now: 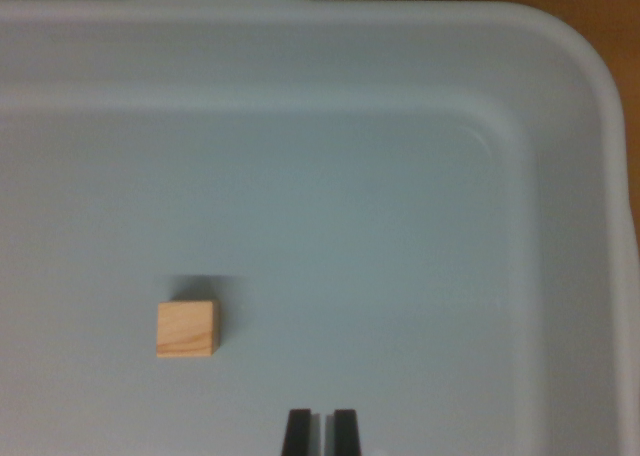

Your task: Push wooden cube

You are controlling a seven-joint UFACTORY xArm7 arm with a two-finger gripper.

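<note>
Showing the gripper (321, 431), fingers pressed nearly together and holding nothing, apparently forming one blunt pushing tip. The wooden cube (187, 328) rests flat on the pale tray (560, 56) floor, apart from the gripper, toward the wrist view's left.

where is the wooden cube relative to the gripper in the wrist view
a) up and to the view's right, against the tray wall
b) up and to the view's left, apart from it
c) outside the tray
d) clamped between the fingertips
b: the wooden cube sits on the tray floor, up and to the wrist view's left of the gripper, with bare floor between them.
</note>
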